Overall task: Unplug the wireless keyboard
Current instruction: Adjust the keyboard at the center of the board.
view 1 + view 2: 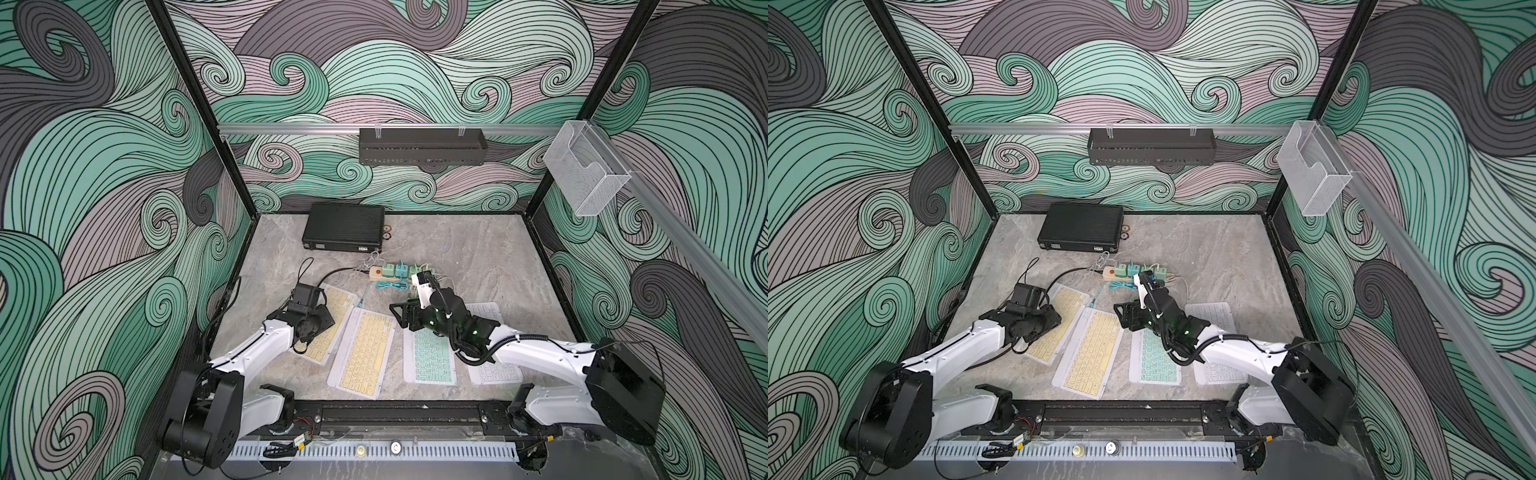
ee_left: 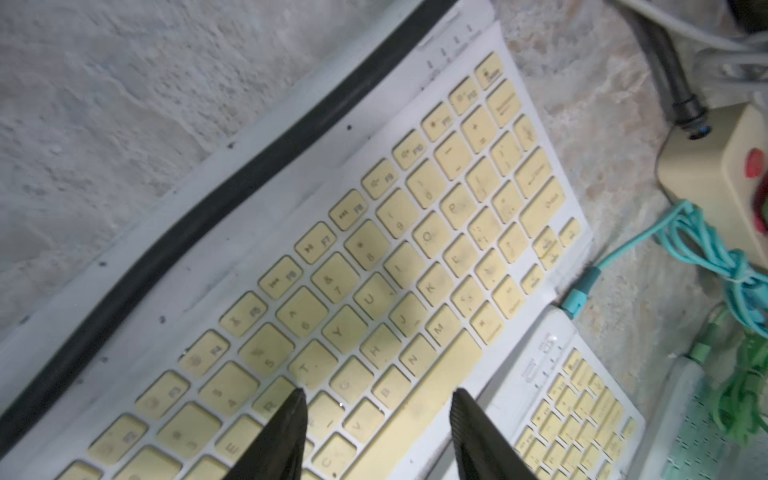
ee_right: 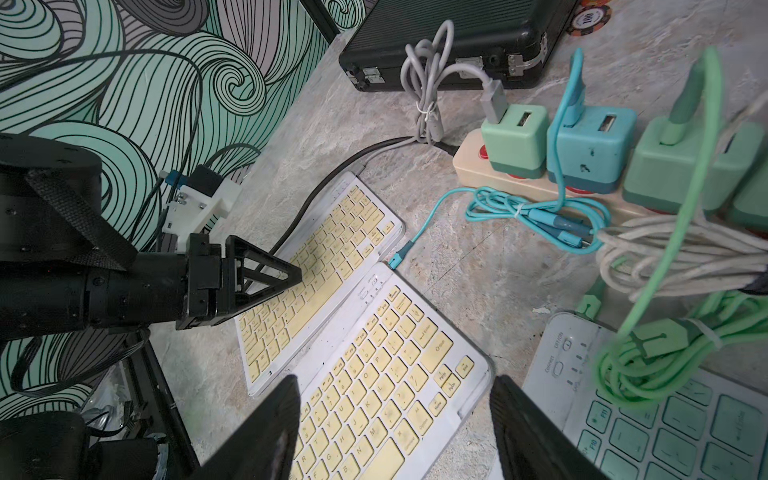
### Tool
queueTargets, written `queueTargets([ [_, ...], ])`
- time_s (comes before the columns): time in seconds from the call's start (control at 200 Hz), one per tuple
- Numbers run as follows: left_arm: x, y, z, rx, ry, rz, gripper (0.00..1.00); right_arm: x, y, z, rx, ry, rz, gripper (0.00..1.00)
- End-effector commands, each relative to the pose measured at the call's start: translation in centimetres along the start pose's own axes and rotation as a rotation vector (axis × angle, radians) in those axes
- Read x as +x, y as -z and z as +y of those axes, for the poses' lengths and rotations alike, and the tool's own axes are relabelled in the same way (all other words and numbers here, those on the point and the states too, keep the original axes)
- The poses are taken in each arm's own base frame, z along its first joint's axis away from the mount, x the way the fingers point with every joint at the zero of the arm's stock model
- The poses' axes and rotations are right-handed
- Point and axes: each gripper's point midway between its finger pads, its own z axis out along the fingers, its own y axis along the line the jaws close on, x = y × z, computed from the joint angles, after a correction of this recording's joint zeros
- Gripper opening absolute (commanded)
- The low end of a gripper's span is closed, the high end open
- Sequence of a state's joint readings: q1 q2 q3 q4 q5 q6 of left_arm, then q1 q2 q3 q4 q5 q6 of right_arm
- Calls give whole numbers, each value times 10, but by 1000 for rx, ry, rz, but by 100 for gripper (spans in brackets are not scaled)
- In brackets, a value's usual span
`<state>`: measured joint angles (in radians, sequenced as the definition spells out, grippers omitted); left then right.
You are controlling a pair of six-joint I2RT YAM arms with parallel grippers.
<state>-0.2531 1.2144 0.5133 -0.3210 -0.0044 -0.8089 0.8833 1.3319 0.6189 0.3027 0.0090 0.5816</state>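
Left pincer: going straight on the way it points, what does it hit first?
Probably the yellow keyboard beneath it: the left pincer, open, aims at its middle keys; how near is unclear.

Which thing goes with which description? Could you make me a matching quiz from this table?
Things:
1. black case
2. blue cable
3. clear box
4. power strip

Descriptions:
A. hangs on the side rail
B. carries coloured chargers
C. lies closed at the table's far end
D. plugged into a yellow-keyed keyboard

Pairs: 1-C, 2-D, 3-A, 4-B
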Motion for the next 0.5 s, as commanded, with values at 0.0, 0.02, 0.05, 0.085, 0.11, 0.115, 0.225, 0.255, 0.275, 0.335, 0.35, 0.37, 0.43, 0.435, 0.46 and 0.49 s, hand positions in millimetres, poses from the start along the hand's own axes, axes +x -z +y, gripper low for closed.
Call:
queueTargets([
  [0.0,-16,-2,12,-81,64,-64,59,-12,-1,5,1,-14,-41,72],
  [0.02,-16,-2,11,-80,66,-61,59,-11,-2,4,2,-15,-39,73],
  [0.05,-18,-4,10,-78,66,-58,59,-10,-2,3,4,-15,-38,73],
  [0.085,-20,-5,8,-83,62,-60,59,-10,-2,2,7,-16,-39,73],
  [0.11,-22,-5,9,-95,63,-63,59,-9,-2,2,8,-15,-39,73],
  [0.115,-23,-5,9,-97,63,-63,59,-9,-3,2,8,-15,-39,73],
  [0.225,-33,-7,10,-136,55,-76,60,-7,-3,1,13,-15,-36,73],
  [0.255,-35,-9,10,-142,54,-78,60,-7,-3,0,16,-17,-35,73],
  [0.275,-37,-11,10,-145,51,-75,60,-6,-3,-1,17,-16,-34,73],
  [0.335,-41,-15,12,-173,50,-64,60,-6,-3,0,13,-21,-35,73],
  [0.35,-43,-14,12,-182,46,-66,60,-7,-3,1,9,-20,-36,73],
  [0.37,-42,-18,16,-210,38,-52,60,-6,-3,1,6,-22,-34,73],
  [0.43,-47,-22,19,-252,28,-50,60,-5,-3,3,-3,-24,-29,73],
  [0.435,-47,-22,20,-256,28,-49,60,-5,-3,3,-3,-24,-29,73],
  [0.46,-50,-23,20,-264,27,-51,60,-5,-3,4,-8,-27,-29,73],
  [0.49,-51,-25,21,-267,30,-48,60,-4,-3,4,-7,-27,-29,73],
])
